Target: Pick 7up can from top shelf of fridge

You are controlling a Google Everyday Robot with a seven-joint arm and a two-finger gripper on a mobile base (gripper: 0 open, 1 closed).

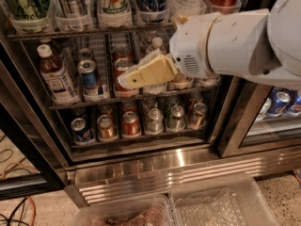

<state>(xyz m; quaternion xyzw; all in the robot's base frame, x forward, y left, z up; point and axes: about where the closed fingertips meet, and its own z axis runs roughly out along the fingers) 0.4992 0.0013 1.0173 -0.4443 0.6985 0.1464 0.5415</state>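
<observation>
Gripper fingers (149, 72) below 7up can (113, 3)

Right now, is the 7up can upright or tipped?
Upright: the 7up can stands in its clear holder on the top shelf. The gripper is lower, in front of the middle rack.

You get warm, dim light overall. The fridge (24, 102) racks sit in shadow, darkest along the left frame, while its ribbed steel base (155, 171) throws streaks of glare. Your pincer (146, 73), hanging before the middle rack, is evenly lit. The white arm (235, 41) behind it is brightest.
</observation>
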